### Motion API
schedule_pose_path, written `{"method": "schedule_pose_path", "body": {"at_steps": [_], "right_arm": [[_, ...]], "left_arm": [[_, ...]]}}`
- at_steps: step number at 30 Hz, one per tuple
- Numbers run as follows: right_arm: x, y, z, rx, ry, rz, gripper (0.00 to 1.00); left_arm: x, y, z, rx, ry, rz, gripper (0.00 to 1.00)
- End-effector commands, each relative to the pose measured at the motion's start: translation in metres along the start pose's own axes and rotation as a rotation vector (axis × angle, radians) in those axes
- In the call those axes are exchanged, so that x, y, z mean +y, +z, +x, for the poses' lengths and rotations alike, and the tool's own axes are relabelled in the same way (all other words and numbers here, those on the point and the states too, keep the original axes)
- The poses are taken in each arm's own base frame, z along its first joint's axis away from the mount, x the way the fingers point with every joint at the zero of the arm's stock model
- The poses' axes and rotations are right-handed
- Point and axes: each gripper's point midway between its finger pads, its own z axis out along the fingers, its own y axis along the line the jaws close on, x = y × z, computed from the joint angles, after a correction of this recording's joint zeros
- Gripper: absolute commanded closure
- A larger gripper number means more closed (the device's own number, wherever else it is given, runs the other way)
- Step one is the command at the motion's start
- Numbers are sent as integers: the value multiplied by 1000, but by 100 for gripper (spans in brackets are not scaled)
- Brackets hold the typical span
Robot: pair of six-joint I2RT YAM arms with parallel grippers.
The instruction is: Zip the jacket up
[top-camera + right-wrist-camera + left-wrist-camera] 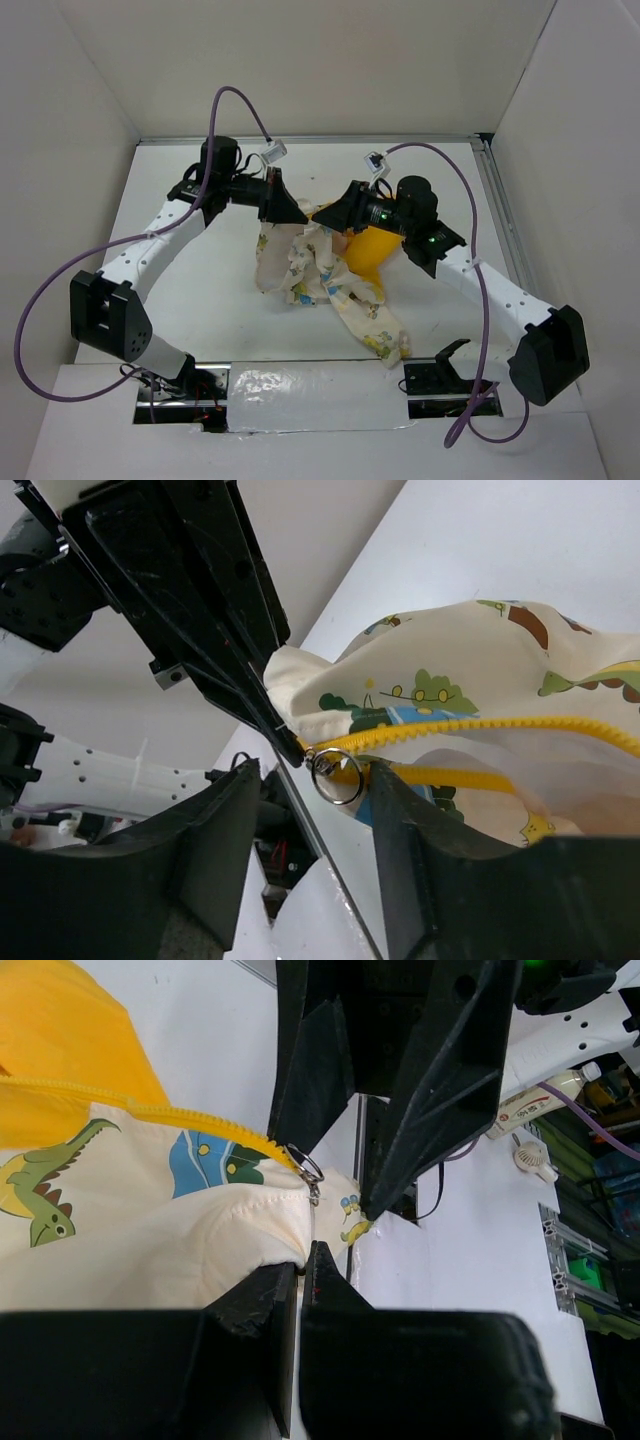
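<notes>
The jacket (pixel 325 272) is cream-white with cartoon prints and a yellow-orange hood, held up off the white table between the two arms, one sleeve trailing toward the front. My left gripper (pixel 300 1258) is shut on the jacket's bottom hem (pixel 200 1230), just below the zipper's end. The yellow zipper (pixel 480 726) has a metal ring pull (pixel 336 775). My right gripper (pixel 315 780) is open, its fingers on either side of the ring pull, not touching it. In the top view the grippers meet at the jacket's upper edge, left (pixel 285 212) and right (pixel 338 214).
White walls enclose the white table (pixel 200 270) on three sides. A metal rail (pixel 505 230) runs along the right edge. A shiny plastic strip (pixel 300 395) lies at the front between the arm bases. Purple cables loop off both arms.
</notes>
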Motion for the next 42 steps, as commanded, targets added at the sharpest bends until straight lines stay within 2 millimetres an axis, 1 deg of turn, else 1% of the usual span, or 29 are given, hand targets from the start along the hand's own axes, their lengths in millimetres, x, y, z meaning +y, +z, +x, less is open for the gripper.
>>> {"method": "schedule_pose_path", "body": {"at_steps": [1,5,6,8,10,11,12,14,17,19,21,23,24,26,30,31,33,34,35,36,38,39,40,42], "right_arm": [[31,0,-27,-57,-60,-98,47],[30,-1,-26,-59,-62,-87,55],[29,-1,-27,-62,-67,-86,58],[28,-1,-27,-64,-64,-75,59],[27,0,-27,-58,-60,-67,66],[29,0,-28,-58,-60,-71,73],[26,0,-28,-54,-55,-60,74],[27,1,-28,-54,-53,-56,79],[19,0,-27,-57,-48,-14,80],[12,-1,-26,-56,-44,24,81],[8,-3,-28,-65,-53,58,100],[4,-2,-28,-63,-66,86,100],[3,-1,-28,-62,-66,96,99],[7,-1,-28,-57,-84,86,95],[12,-2,-27,-63,-97,62,89],[14,-3,-28,-65,-101,61,82],[15,-5,-27,-55,-99,66,75],[13,-5,-26,-49,-98,69,61],[14,-6,-24,-44,-99,70,54],[11,-7,-24,-44,-97,83,41],[7,-9,-25,-57,-90,110,37],[6,-9,-27,-65,-90,117,36],[4,-10,-24,-53,-79,128,36],[6,-9,-26,-54,-74,123,36]], "left_arm": [[-5,0,-9,-20,92,6,100],[-2,1,-7,-18,90,-2,100],[-3,1,-7,-17,90,1,100],[-4,1,-5,-18,93,9,100],[-4,1,-4,-21,95,8,100],[-5,1,-4,-23,95,5,100],[-4,1,-4,-24,93,0,100],[-2,0,-6,-25,92,-12,100],[2,0,-6,-23,80,-32,100],[1,0,-4,-21,79,-34,100],[1,-1,-3,-24,78,-38,100],[-2,-1,-3,-26,87,-35,100],[-3,-2,-4,-26,89,-32,100],[-4,-2,-3,-27,94,-33,100],[-2,-2,-2,-21,93,-42,100],[-1,-3,-2,-20,88,-49,100],[0,-2,-3,-22,91,-57,100],[0,-2,-3,-20,90,-56,100],[0,-2,-3,-21,91,-54,100],[-1,-2,-3,-21,98,-51,100],[-1,-3,-4,-24,98,-57,100],[-2,-3,-5,-24,105,-53,100],[-1,-3,-4,-23,103,-54,100],[-2,-2,-4,-22,111,-48,100]]}}
